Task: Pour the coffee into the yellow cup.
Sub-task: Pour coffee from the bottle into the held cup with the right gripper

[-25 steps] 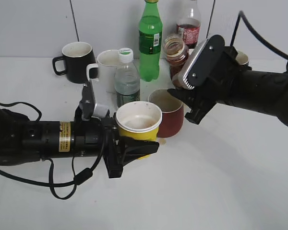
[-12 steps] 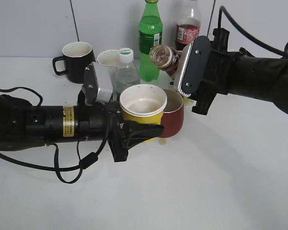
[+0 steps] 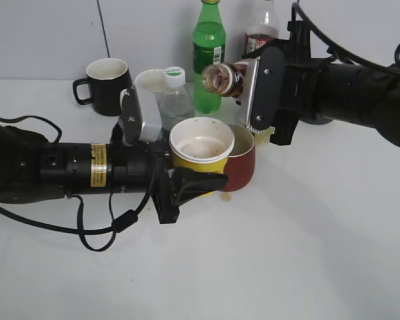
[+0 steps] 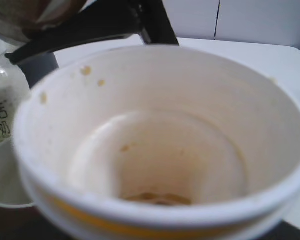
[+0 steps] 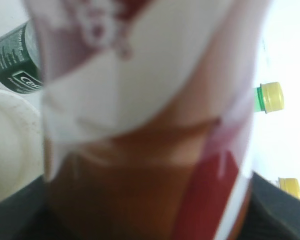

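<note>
At frame centre my left fingers (image 3: 197, 187) pinch the yellow cup (image 3: 201, 152) low on its light, crushable wall. Behind, upper centre, my right fingers (image 3: 253, 90) clamp the coffee (image 3: 223, 78) around its slick, liquid-heavy body, tipped toward the cup.

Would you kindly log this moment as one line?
left gripper: holds yellow cup, raised | right gripper: holds coffee bottle, tipped toward cup | coffee in cup: only dregs
</note>
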Controlling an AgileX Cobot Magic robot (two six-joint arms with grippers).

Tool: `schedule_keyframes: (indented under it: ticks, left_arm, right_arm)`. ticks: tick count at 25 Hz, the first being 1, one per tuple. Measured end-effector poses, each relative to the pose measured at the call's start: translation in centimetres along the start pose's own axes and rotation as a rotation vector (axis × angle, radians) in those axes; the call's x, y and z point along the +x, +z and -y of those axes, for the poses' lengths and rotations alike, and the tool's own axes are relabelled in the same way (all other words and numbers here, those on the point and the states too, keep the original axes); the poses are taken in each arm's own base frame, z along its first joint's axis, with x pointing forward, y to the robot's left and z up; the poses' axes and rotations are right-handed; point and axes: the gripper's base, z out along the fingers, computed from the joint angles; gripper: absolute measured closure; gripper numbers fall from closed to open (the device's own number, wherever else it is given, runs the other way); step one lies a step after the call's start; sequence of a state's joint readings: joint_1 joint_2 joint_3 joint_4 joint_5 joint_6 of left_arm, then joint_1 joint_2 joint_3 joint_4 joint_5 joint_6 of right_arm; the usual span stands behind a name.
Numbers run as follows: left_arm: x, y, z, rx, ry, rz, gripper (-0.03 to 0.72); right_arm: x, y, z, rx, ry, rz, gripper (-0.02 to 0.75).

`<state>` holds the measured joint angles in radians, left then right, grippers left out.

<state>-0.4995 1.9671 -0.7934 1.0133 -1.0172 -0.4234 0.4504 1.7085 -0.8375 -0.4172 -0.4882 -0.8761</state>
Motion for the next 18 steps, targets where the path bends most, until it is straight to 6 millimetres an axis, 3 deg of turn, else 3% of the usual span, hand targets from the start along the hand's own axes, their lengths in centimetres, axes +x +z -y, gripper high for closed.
schedule_keyframes:
  ticks: [18]
  left_arm:
    - [-0.59, 0.25, -0.51, -0.013, 0.014, 0.017, 0.309]
  right_arm:
    - [-0.09, 0.02, 0.13, 0.01, -0.141, 0.008, 0.235]
